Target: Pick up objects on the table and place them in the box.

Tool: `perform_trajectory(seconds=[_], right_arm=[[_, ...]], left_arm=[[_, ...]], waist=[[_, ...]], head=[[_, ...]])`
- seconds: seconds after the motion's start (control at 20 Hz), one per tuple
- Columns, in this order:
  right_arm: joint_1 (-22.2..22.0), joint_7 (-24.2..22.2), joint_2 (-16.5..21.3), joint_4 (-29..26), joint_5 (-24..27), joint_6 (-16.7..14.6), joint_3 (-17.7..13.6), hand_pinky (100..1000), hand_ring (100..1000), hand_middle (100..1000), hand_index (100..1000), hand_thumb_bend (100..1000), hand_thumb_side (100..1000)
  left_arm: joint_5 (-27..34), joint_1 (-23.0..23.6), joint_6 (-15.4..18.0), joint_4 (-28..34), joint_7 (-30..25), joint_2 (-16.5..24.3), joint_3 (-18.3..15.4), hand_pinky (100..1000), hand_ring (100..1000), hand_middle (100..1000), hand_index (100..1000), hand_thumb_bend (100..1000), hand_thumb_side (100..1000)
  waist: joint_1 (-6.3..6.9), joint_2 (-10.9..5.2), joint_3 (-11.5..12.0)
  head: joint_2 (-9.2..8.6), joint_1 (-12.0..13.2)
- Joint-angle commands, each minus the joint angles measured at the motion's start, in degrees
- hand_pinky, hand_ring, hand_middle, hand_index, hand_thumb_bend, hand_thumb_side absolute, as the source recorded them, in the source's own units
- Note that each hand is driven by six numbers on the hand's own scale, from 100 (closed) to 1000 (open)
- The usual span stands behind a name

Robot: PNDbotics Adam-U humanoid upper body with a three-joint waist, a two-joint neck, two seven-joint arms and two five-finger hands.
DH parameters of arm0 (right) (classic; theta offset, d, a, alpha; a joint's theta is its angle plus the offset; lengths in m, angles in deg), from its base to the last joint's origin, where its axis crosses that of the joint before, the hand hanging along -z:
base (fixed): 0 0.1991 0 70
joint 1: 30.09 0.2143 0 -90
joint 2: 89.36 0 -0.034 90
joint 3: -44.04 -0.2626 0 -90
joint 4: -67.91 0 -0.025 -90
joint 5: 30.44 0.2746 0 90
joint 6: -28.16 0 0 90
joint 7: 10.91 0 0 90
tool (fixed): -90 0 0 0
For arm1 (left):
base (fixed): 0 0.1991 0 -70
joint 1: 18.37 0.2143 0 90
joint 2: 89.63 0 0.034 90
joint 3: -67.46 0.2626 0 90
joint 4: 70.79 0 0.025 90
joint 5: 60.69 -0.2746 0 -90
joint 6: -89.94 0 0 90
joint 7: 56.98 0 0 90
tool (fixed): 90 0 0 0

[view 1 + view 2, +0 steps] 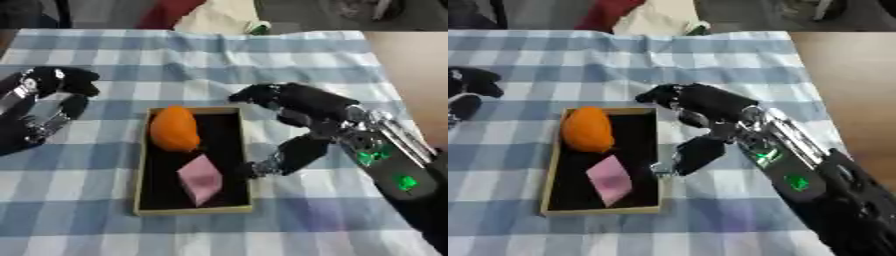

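A shallow box [144, 165] with a tan rim and a black inside lies on the checked cloth. In it rest an orange, oval object [174, 128] at the far end and a pink block [202, 179] nearer me. My right hand [302, 107] hovers just right of the box, fingers spread and thumb pointing down toward the rim, holding nothing. My left hand [54, 85] shows at the left edge, fingers relaxed and empty, well away from the box.
The blue and white checked cloth [262, 55] covers the table. A bare wooden surface [846, 75] lies to the right of it. Red and cream fabric [210, 15] sits beyond the far edge.
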Motion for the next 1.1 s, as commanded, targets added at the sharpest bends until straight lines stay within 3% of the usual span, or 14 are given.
perform_trajectory(seconds=[0.05, 0.3, 0.6, 1.1], right_arm=[[-0.6, 2.7, 2.9, -4.9, 2.8, 1.5, -3.4, 895, 850, 866, 1000, 565, 745], [-2.5, 7.3, 3.9, -6.4, 7.4, 2.4, -7.0, 890, 845, 862, 1000, 513, 710], [-4.0, 10.2, 4.4, -6.5, 11.3, 3.1, -8.4, 880, 852, 895, 1000, 455, 650], [-6.4, 13.7, 3.7, -6.5, 11.9, 5.3, -10.3, 876, 839, 894, 1000, 419, 647]], left_arm=[[0.4, -0.2, 0.3, 2.0, 0.4, 1.3, -0.5, 825, 745, 662, 853, 280, 824], [0.8, 0.5, 0.1, 3.2, 1.0, 1.1, -0.4, 827, 749, 671, 854, 310, 808], [-0.2, 1.0, 1.2, 4.5, -0.5, 0.8, 0.0, 844, 786, 715, 874, 488, 738], [-0.8, 2.0, 1.6, 4.8, 1.1, 0.1, -0.4, 843, 782, 713, 873, 405, 757]], waist=[[0.26, -1.41, -0.1], [0.38, -1.47, -0.5], [0.61, -1.50, -0.8], [0.71, -1.58, -1.2]], head=[[0.38, 0.4], [0.24, 0.9], [-0.17, 1.1], [-1.73, 0.9]])
